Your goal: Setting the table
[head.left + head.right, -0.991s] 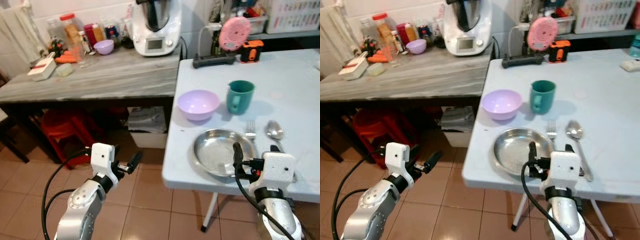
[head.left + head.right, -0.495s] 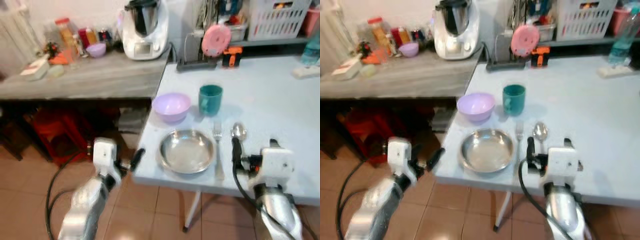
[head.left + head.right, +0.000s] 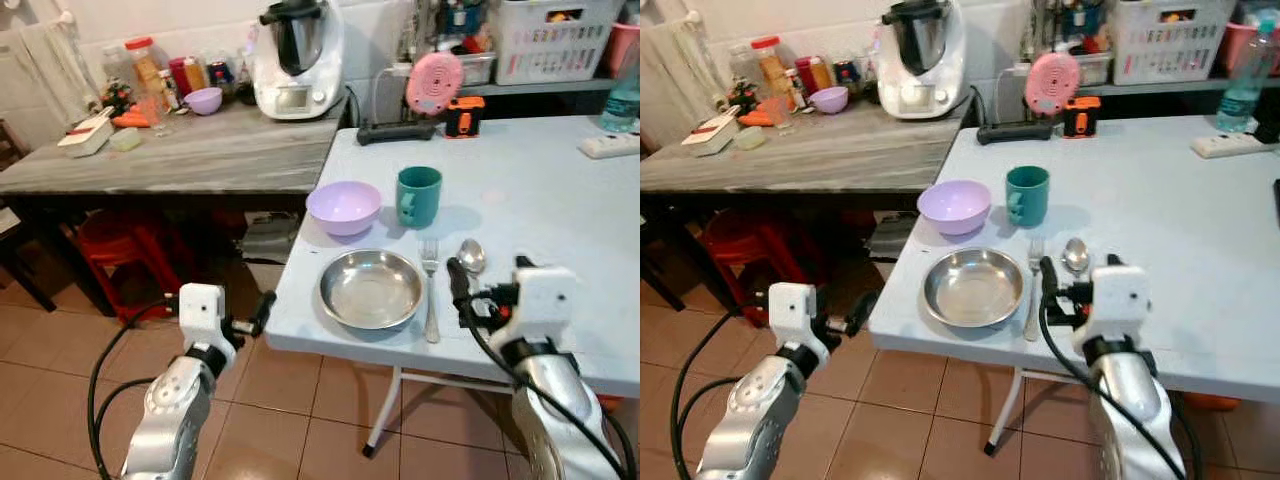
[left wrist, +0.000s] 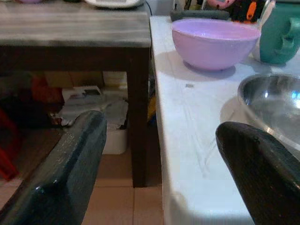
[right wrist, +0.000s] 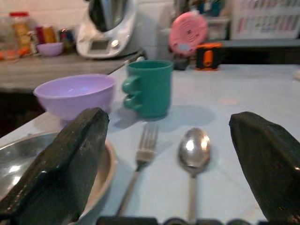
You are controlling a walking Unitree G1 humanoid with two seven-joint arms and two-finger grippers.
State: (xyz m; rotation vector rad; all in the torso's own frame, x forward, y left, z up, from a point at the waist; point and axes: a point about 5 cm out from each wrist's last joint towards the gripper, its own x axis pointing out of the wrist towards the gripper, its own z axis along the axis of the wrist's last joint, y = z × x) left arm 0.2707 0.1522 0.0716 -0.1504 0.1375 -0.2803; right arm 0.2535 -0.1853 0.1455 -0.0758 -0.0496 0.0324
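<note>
The plate (image 3: pixel 371 288) near the table's front edge was polished metal, its inside shiny and mirror-like. The fork (image 3: pixel 430 288) and spoon (image 3: pixel 470 254) beside it were the same bright, glossy metal. The lilac bowl (image 3: pixel 343 206) and the green mug (image 3: pixel 417 195) looked like smooth plastic with a soft sheen. The table (image 3: pixel 560 200) had a pale, matt top, faintly scuffed near its left edge. The counter (image 3: pixel 200 155) along the table's left edge showed a streaked, grey wood-grain finish. Both grippers' fingers (image 4: pixel 70 173) were black, smooth and slightly glossy. The floor (image 3: pixel 300 420) was smooth reddish tile.
</note>
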